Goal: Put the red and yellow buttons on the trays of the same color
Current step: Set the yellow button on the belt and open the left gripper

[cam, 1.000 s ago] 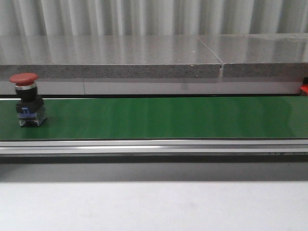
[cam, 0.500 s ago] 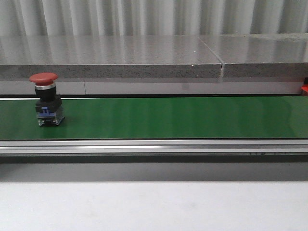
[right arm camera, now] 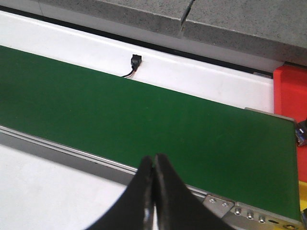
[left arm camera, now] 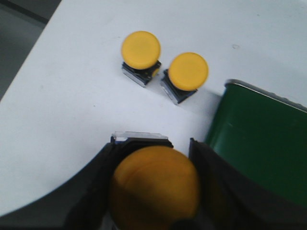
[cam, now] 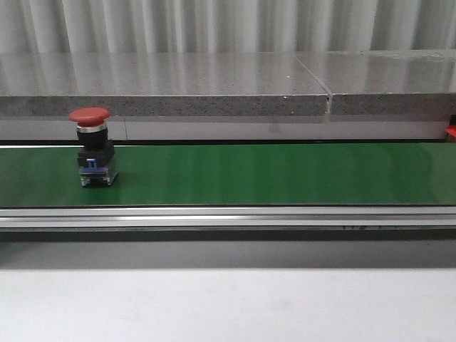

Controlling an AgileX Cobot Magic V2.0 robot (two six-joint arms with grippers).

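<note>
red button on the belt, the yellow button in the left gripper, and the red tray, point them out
red button [cam: 90, 115], front view, on its red cap
yellow button [left arm camera: 153, 187], left wrist view, on its cap between the fingers
red tray [right arm camera: 291, 88], right wrist view, on its visible corner

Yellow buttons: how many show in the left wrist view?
3: two yellow buttons stand side by side on the white surface; a third sits between the left gripper fingers.

The left gripper [left arm camera: 154, 191] is clamped around a yellow button [left arm camera: 153, 187] at the bottom centre of the frame. Two more yellow buttons [left arm camera: 140, 49] [left arm camera: 189, 71] sit side by side on the white table [left arm camera: 72, 96] above it. A green belt [left arm camera: 259, 143] fills the right edge.
</note>
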